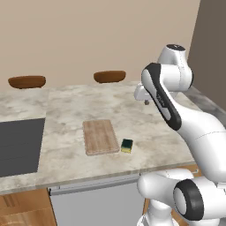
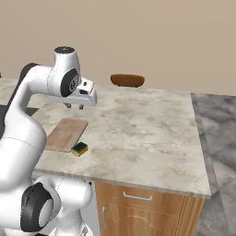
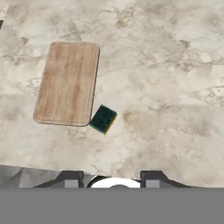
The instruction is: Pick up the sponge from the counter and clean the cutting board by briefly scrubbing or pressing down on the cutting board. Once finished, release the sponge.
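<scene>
Beige wall [image 2: 152,32] backs a marbled stone counter [image 2: 147,133] that runs across the kitchen, with wooden cabinet fronts [image 2: 147,207] below its light edge. Set flush into the counter at the far left of the left base view is a dark grey cooktop panel [image 1: 20,145]. Two brown curved shapes [image 1: 109,76] sit beyond the counter's far edge; what they belong to cannot be determined from these views.

Robot arm [image 2: 27,124] rises over the near edge and bends forward, holding its gripper [image 2: 74,106] high above the counter, over bare stone to the right of the cutting board [image 1: 100,136]. Its fingertips stand wide apart, gripping nothing.

Cutting board lies flat on the counter, unobstructed, grain running lengthwise. Sponge [image 1: 127,145] rests green side up just beside the board's near right corner, turned slightly askew, possibly touching the board's edge. Nothing lies between gripper and sponge.
</scene>
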Controlling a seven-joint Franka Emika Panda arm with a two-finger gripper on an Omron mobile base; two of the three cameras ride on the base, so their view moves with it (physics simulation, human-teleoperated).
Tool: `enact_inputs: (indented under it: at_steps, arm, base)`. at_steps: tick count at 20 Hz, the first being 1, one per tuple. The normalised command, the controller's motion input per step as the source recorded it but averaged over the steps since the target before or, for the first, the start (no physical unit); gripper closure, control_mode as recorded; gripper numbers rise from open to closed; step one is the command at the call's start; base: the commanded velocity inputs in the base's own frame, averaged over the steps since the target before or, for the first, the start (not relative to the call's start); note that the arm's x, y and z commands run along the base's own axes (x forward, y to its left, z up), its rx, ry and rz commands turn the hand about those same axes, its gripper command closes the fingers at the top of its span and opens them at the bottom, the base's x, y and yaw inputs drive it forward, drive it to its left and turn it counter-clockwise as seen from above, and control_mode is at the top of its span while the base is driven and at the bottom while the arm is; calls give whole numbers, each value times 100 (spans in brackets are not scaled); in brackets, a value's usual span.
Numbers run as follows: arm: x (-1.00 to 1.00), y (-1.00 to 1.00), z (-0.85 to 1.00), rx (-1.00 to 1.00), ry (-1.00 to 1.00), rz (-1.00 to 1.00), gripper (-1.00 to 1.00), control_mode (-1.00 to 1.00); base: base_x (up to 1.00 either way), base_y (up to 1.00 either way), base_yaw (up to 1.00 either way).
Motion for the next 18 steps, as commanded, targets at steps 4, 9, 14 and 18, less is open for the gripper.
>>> enact_inputs:
  at_steps: [4,9,14,18]
  arm:
    - [0,0,0,0,0,0,-100,-100]
    - [0,0,-11,-1,2,0,-100,-100]
    - [12,0,-41,3,1,0,-100,-100]
    - [31,28,-72,5,0,-4,-100,-100]
  base:
    - [0,0,0]
    - [0,0,0]
    - [0,0,0]
    - [0,0,0]
